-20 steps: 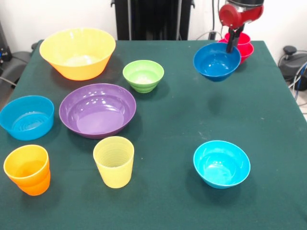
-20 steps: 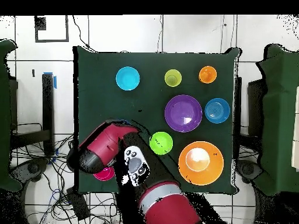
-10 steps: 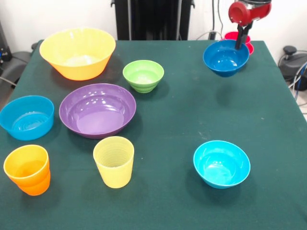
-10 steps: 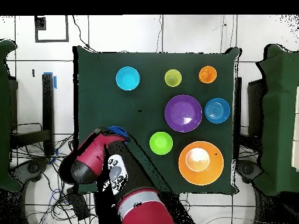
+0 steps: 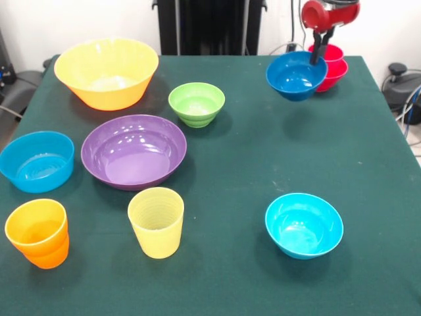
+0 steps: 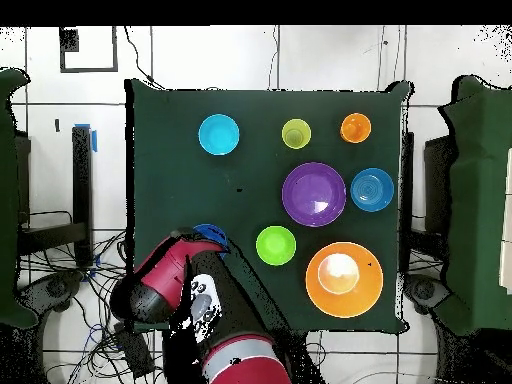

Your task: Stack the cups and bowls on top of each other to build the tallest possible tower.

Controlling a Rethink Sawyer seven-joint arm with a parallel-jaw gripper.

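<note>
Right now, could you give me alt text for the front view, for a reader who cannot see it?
The claw holds a dark blue bowl by its rim above the green table, beside a red cup nested in a red bowl. Seven other bowls and cups sit apart across the table.

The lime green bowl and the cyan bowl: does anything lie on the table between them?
No. In the front view only bare green cloth lies between the lime green bowl and the cyan bowl.
</note>
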